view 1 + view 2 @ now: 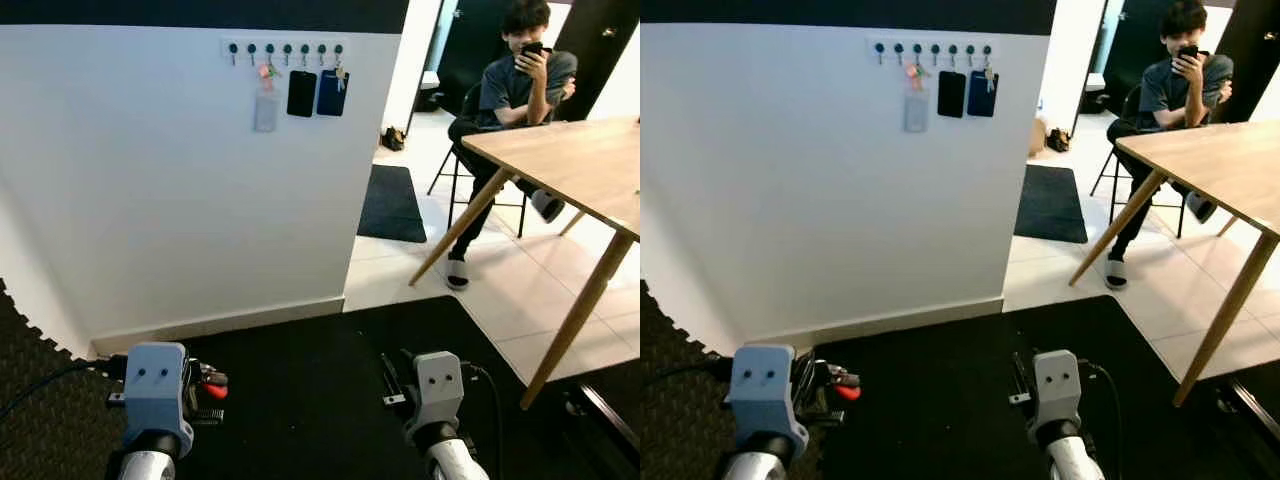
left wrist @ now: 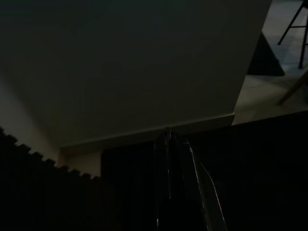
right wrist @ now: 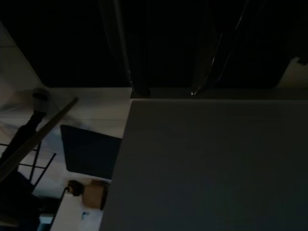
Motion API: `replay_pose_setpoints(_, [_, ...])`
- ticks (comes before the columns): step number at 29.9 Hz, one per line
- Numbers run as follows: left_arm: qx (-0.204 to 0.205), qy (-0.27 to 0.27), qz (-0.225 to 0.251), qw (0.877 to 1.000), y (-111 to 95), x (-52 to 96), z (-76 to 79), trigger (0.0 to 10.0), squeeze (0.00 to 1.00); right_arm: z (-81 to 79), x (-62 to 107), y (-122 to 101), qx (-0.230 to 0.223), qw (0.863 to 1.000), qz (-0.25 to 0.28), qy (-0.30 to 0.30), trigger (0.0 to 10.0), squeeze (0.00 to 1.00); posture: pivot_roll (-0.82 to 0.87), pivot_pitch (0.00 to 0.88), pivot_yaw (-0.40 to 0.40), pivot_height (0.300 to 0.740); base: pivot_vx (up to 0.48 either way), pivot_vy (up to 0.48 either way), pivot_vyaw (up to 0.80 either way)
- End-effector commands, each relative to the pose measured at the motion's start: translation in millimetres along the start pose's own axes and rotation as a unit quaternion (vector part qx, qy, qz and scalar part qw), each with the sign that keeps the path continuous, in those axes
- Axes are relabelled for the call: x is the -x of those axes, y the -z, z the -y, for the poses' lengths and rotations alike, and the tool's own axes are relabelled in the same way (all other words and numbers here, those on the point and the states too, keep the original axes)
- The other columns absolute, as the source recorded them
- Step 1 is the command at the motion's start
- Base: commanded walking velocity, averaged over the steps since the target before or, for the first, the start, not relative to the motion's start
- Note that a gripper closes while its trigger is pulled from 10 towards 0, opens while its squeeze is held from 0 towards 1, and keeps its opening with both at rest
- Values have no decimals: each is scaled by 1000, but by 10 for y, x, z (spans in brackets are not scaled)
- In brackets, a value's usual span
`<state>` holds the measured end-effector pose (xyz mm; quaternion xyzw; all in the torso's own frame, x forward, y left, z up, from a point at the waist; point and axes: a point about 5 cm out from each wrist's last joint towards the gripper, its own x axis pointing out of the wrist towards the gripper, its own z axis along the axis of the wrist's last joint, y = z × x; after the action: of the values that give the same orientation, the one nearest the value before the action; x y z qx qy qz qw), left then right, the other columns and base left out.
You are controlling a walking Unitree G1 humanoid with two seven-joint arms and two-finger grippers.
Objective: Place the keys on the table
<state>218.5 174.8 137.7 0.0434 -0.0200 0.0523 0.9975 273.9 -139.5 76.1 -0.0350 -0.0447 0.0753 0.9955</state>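
Left gripper [image 1: 205, 385]: it hung low at the robot's left side, over the dark floor mat. Its fingers were closed on a small bunch with a red tag, which I judged to be the keys [image 1: 212, 386]. The left wrist view was very dark and showed the two fingers drawn close together.

Wall [image 1: 150, 170]: a white partition stood straight ahead, with a row of hooks [image 1: 285, 48] near its top. A pale card, a black holder and a blue holder [image 1: 332, 92] hung there.

Right gripper [image 1: 392, 378]: it hung low at the robot's right side, idle. How far its fingers were parted could not be told, and nothing was seen in it.

Doormat [image 1: 391, 203]: a dark mat lay on the tiled floor beyond the wall's end.

Table [image 1: 570, 160]: a wooden table on slanted legs stood well apart to the right, its near corner in view.

Person [image 1: 520, 80]: someone sat on a chair behind the table, holding a phone up.

Step in hand: carrying. The keys seemed already taken and were down at the left side, far from the tabletop.

Next move: it probably called for turning right, walking to the table's near edge, then raising the left arm over the wood before letting go.
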Motion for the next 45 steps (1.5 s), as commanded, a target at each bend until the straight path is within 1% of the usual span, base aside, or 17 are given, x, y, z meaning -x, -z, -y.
replay_pose_setpoints(1, [-13,2,0,1000,-4,17,-17,10000,0,-1,38,32,-1,1000,-5,3,10000,0,246,132,-54,740,0,0,0])
replay_pose_setpoints(27, [-17,2,5,1000,-19,12,-12,10000,0,-2,54,34,-3,1000,-5,2,10000,0,245,137,-54,740,0,0,0])
replay_pose_setpoints(37, [-17,1,8,1000,-24,5,-14,10000,0,-8,50,33,-5,1000,-4,-1,10000,0,245,136,-57,740,259,0,0])
replay_pose_setpoints(45, [-18,-1,10,1000,-27,-1,-14,10000,0,-9,46,31,-2,1000,-3,-5,10000,0,243,134,-59,740,375,0,0])
